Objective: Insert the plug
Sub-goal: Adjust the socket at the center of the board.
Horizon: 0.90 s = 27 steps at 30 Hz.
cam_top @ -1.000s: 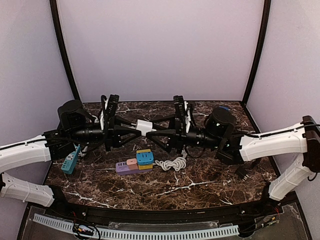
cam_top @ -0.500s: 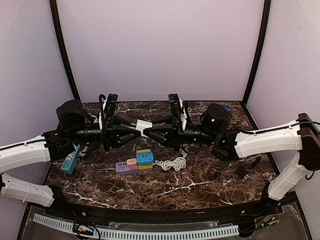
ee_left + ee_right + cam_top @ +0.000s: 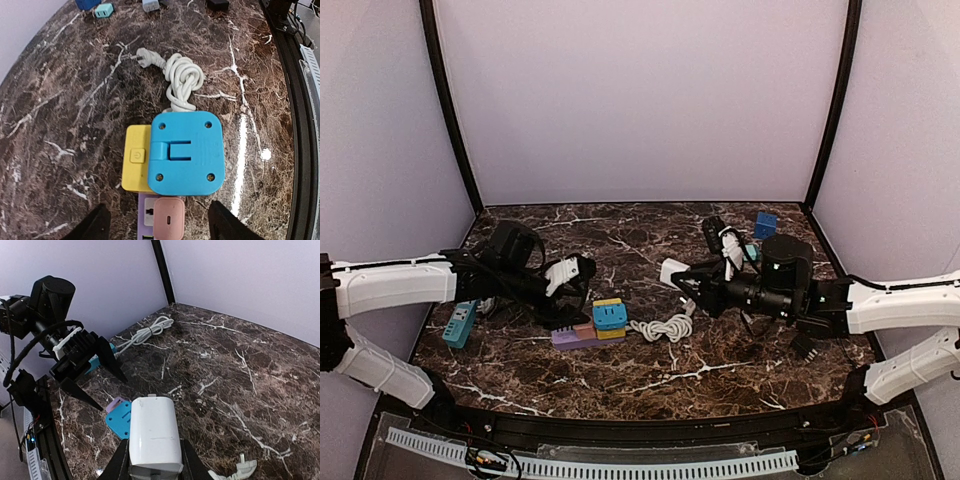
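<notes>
Carrying white plug (image 3: pixel 152 432), pinched in right tool (image 3: pixel 690 283), above worktop (image 3: pixel 720 380) near power strip (image 3: pixel 136 165); left tool (image 3: pixel 160 222) spread over strip. Next: align plug with free socket (image 3: pixel 148 218), press down.

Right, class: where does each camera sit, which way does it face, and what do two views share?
Top external: above and behind, looking down at the table; left arm and right arm show.
Left wrist: slanting down onto the blue adapter; own fingers at bottom.
Right wrist: faces the left gripper; its jaws hold the white plug.
Shared: both wrist views show the blue adapter.
</notes>
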Each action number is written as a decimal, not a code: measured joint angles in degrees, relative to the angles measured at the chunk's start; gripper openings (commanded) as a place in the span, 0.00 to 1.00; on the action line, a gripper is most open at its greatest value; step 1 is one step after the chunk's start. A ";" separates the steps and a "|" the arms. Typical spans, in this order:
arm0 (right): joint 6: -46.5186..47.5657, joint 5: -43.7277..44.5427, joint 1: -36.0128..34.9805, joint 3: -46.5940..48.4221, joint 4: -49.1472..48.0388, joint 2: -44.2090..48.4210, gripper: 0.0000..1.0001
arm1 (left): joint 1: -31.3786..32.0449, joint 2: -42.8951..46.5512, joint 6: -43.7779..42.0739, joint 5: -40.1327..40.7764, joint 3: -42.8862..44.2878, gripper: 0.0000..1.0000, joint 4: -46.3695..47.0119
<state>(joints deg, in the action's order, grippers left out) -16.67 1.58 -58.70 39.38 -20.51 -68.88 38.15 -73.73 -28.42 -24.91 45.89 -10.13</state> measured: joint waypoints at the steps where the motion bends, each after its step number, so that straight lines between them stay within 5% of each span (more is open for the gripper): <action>1: -0.15 1.22 0.00 -1.57 1.42 0.66 0.00 | -0.02 -1.14 -0.74 0.07 -0.20 0.58 -0.70; 16: -0.11 2.32 0.11 -4.00 4.00 0.81 0.00 | -1.88 -5.97 -2.12 -0.20 -4.28 0.45 0.37; 27: 0.28 2.36 0.11 -4.09 4.31 -0.26 0.00 | 3.37 -5.99 3.34 6.86 -6.05 0.12 2.62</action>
<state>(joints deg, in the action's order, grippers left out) -16.38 3.95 -58.59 35.29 -16.21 -69.14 41.52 -79.72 -25.08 -18.04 39.83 -7.51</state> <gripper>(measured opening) 0.248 0.248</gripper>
